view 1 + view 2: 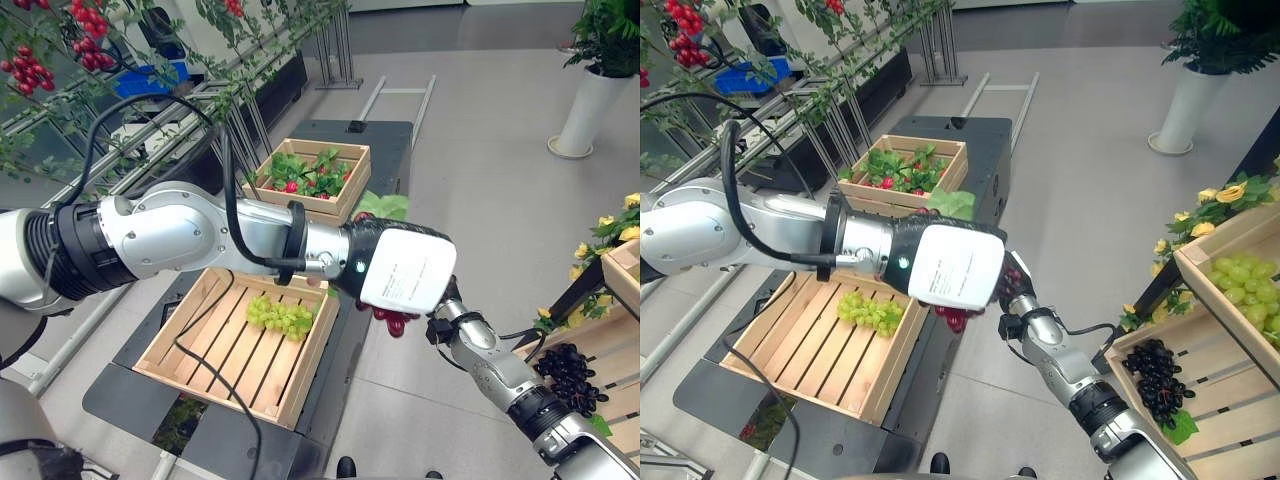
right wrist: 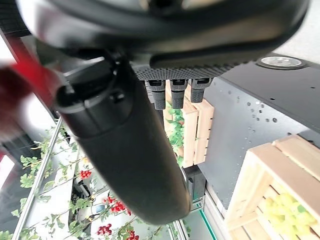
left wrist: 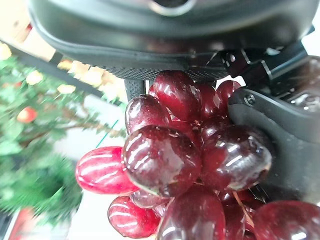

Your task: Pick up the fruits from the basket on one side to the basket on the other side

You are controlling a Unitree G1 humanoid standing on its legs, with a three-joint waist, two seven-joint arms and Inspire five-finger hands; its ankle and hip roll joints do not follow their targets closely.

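Observation:
A bunch of red grapes (image 3: 170,160) hangs under my left hand (image 1: 405,265), which reaches in from the left with its white back cover facing up. In the left wrist view its thumb (image 3: 285,150) curls against the bunch and presses it to the palm. The grapes (image 1: 395,320) show just below the hand, past the right edge of the near wooden crate (image 1: 200,350). That crate holds a bunch of green grapes (image 1: 282,315). My right hand (image 1: 447,305) sits close behind the left one; its thumb (image 2: 130,155) is straight, its fingers hold nothing, and the red bunch is a blur beside it.
A second crate (image 1: 310,175) with green leaves and small red fruit stands farther back on the same black cart (image 1: 120,400). Wooden shelves at the right hold dark grapes (image 1: 1155,370) and green grapes (image 1: 1245,285). A white planter (image 1: 590,110) stands at the back right.

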